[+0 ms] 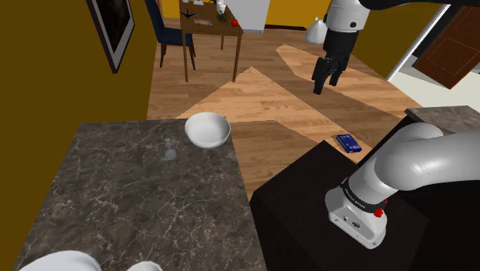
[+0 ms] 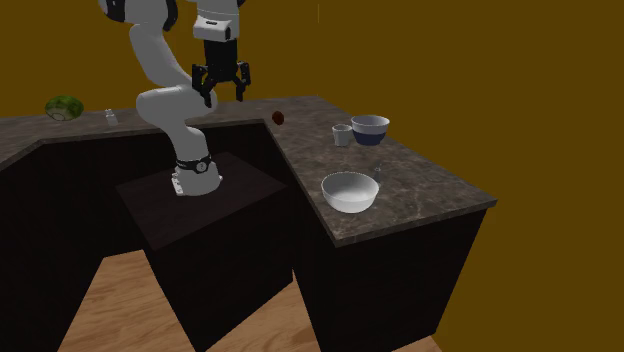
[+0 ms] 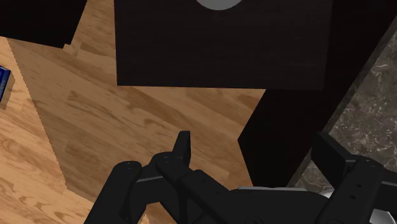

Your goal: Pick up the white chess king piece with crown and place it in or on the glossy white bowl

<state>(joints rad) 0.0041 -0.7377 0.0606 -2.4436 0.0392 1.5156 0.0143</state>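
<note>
Tool (image 1: 325, 83) is hanging empty, jaws wide, above the floor (image 1: 261, 100), well apart from king (image 1: 169, 149) standing beside bowl (image 1: 207, 128) on worktop (image 1: 115, 200).

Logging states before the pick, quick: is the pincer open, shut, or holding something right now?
Pincer: open, holding nothing.

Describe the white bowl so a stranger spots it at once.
Start at the dark marbled countertop beside the robot's stand. Toward its free end sits the white bowl. Unlike the blue-sided bowl farther back by the white cup, it is plain white all over.
</note>
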